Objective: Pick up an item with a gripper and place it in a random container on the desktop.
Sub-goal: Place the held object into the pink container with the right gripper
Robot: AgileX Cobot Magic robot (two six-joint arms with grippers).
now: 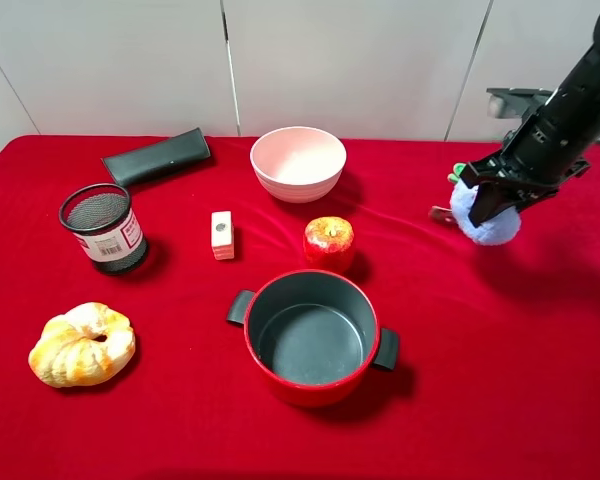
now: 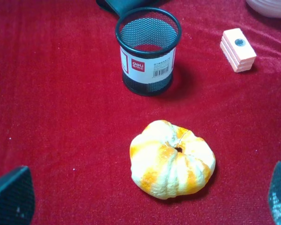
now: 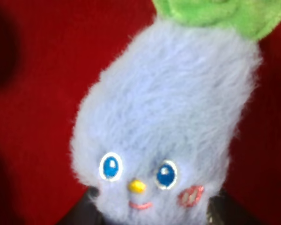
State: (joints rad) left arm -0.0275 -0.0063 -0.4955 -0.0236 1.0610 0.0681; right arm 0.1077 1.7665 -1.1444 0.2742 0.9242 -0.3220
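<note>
The pale blue fuzzy plush toy (image 1: 485, 222) with green leaves is at the right of the red desktop (image 1: 500, 380), its white tag (image 1: 441, 213) beside it. My right gripper (image 1: 495, 195) is closed around it from above. In the right wrist view the toy (image 3: 168, 117) fills the frame, with a dark finger low on each side. The pale pink-white bowl (image 1: 298, 162) stands at the back centre, well left of the toy. My left gripper (image 2: 147, 187) is open and empty above the pumpkin; its arm is out of the high view.
A red two-handled pot (image 1: 310, 385) stands front centre, with a red apple (image 1: 329, 240) behind it. At the left are a black mesh cup (image 1: 104, 228), a pumpkin, a small white block (image 1: 221, 235) and a black case (image 1: 157, 156).
</note>
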